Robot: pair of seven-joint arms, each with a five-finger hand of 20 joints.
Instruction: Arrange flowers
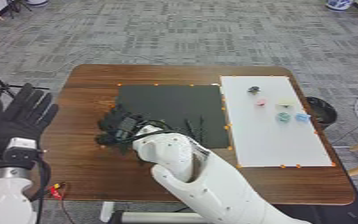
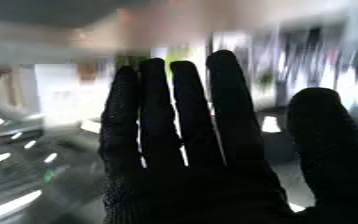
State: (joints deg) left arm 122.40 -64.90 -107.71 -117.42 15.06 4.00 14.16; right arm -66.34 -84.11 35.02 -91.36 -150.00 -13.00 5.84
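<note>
We hold our right robot hand [image 1: 118, 126] at the nine o'clock side of the black mat [image 1: 158, 97], its fingers straight and the thumb spread wide. Our left robot hand [image 1: 19, 117] is wide open too, beyond the tabletop's [image 1: 87, 172] nine o'clock edge. At two o'clock on the tabletop, we see small coloured flower pieces [image 1: 283, 117] on the white panel [image 1: 278, 145].

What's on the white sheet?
On the white sheet sit a dark thing, a pink one, a yellowish one, a green one and a blue one. What's under them is covered.
</note>
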